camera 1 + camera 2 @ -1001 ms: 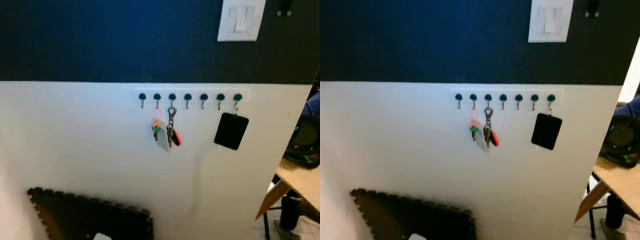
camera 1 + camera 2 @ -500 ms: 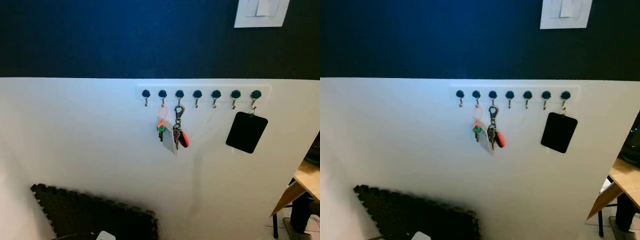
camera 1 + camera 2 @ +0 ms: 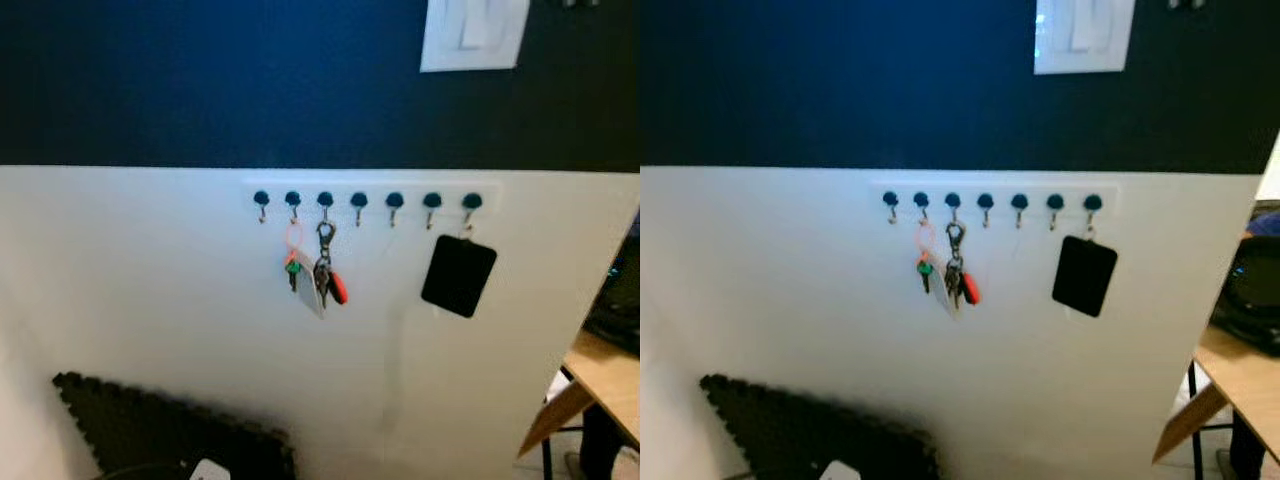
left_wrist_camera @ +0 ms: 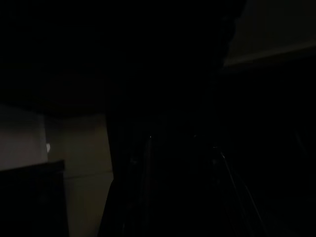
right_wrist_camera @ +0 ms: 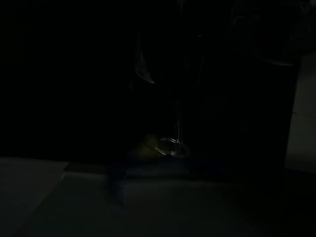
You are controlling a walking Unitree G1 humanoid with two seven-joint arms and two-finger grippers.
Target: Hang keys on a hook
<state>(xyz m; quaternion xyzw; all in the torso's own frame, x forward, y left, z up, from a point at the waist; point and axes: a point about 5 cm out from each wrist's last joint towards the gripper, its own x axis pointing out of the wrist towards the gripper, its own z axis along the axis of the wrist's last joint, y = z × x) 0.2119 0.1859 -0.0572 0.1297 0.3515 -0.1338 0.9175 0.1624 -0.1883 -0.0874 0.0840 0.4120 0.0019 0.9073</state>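
A white rail point(image 3: 365, 187) with several dark-knobbed hooks is fixed on the white lower part of the wall, straight ahead. A pink ring with a green key point(image 3: 292, 252) hangs on the second hook from the left. A key bunch with a red fob and a white tag point(image 3: 324, 278) hangs on the third. A black card point(image 3: 458, 275) hangs from the rightmost hook. The hooks between point(image 3: 394, 202) are bare. The right wrist view is very dark; a faint metal ring with something yellowish point(image 5: 170, 146) glints in it. The left wrist view is nearly black.
A white light switch point(image 3: 473, 35) sits on the dark blue upper wall. A dark foam mat point(image 3: 170, 435) leans low at the left, with a small white object point(image 3: 207, 470) before it. A wooden table corner point(image 3: 598, 372) juts in at the right.
The whole picture swung right and then back left as the camera moved. The keys and the card on the rail hang as before.
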